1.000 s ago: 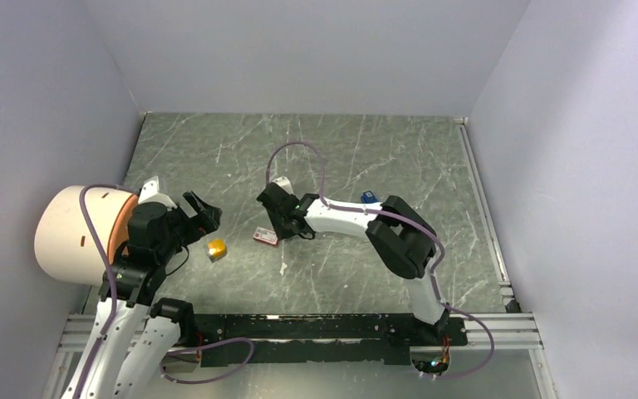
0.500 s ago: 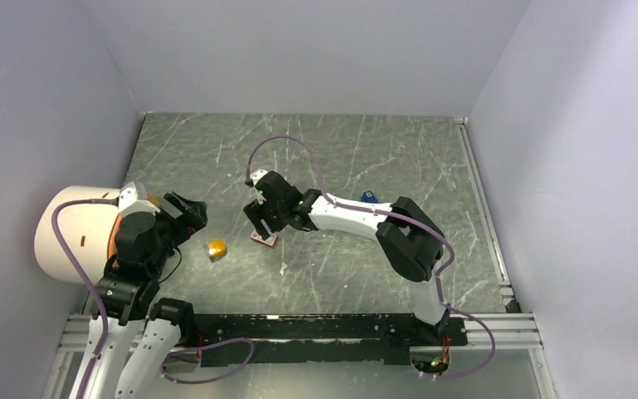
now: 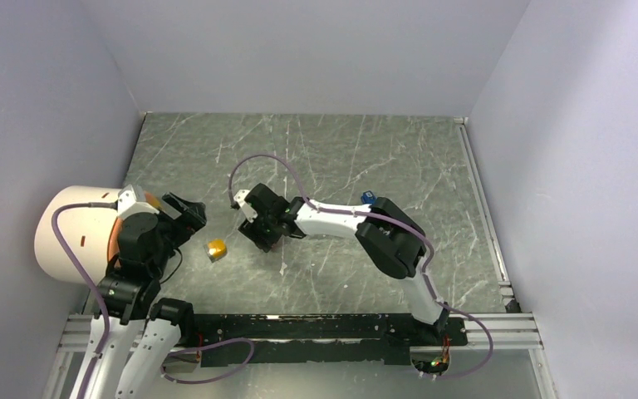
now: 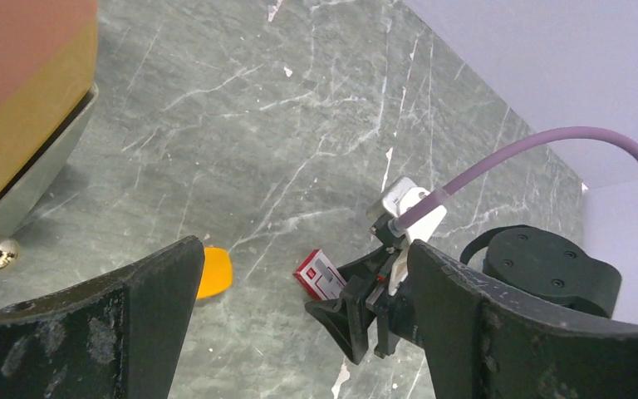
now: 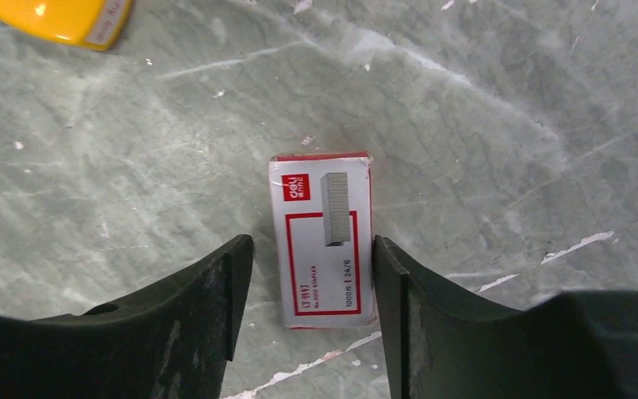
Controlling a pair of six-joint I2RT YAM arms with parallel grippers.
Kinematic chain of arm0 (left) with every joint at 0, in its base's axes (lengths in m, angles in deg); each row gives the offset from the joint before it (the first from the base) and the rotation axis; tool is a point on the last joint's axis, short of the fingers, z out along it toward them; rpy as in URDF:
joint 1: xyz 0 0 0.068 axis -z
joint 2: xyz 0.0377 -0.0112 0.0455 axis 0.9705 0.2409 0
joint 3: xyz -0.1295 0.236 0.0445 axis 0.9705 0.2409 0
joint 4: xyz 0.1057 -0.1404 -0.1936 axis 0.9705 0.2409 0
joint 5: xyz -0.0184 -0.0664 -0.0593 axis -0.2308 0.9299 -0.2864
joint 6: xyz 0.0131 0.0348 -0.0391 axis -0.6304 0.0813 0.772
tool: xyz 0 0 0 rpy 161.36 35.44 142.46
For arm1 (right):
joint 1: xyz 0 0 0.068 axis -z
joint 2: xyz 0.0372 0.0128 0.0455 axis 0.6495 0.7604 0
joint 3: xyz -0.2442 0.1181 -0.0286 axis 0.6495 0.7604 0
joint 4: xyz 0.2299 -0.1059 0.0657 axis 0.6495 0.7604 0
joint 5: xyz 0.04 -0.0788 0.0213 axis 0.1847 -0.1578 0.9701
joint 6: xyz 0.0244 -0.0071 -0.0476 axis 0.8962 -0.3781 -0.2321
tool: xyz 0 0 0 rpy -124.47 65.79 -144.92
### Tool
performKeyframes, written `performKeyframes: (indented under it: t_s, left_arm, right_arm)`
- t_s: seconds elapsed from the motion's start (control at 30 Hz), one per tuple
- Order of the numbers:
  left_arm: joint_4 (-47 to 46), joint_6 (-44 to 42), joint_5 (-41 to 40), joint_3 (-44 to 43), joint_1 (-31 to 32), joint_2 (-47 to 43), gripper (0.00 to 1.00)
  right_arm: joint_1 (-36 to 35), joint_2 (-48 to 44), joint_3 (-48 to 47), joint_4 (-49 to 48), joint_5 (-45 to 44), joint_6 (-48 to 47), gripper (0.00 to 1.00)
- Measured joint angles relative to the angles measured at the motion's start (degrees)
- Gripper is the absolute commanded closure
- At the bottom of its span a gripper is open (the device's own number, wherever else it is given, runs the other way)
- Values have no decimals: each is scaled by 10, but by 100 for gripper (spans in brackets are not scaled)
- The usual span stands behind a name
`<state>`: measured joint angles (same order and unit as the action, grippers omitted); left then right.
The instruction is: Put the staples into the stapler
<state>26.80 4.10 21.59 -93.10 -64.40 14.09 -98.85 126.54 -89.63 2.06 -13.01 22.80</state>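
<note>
- Right claw [image 5: 307,249] first: it hangs low over the grey marbled table [image 5: 507,125], and we see its jaws apart, straddling the red-and-white box [image 5: 324,241], which lies flat.
- One finger [image 5: 390,316] sits right at the box's long edge. On the other side we see a strip of table between finger and box, so we call it no clamp.
- From above, we find that claw [image 3: 257,233] near the middle of the table, with its arm reaching leftward.
- Left of it and a touch nearer lies the orange-yellow block [image 3: 215,249], close to the box but apart from it.
- Over to the left claw [image 4: 303,248]: it hovers at the left side with its jaws spread wide, looking across at the block and the box.
- As for the stapler [image 3: 368,197], we catch a bit of bright blue on the far side of the right arm, right of centre and well apart from the box.
- We cannot pick out the staples themselves, only their picture printed on the box.
</note>
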Motion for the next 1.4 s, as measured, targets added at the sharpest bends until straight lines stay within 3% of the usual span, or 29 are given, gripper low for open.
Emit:
performKeyframes:
  t_s: [0.2,0.53,0.7,0.93,1.23,1.4]
  left_arm:
    - [0,12,5,4,0,6,3]
    - [-33,23,56,40,0,43,3]
    - [-73,21,87,63,0,82,7]
    - [-186,12,189,120,0,150,5]
    - [-303,29,271,142,0,255,44]
    - [-356,35,314,147,0,339,45]
  right_arm:
    - [0,14,-15,16,-15,-13,55]
    - [17,3,-4,30,-3,-74,56]
    - [67,-30,44,43,52,-140,48]
    - [108,-46,59,75,109,-197,27]
    - [105,-56,82,51,105,-218,38]
    - [109,-59,89,40,115,-232,41]
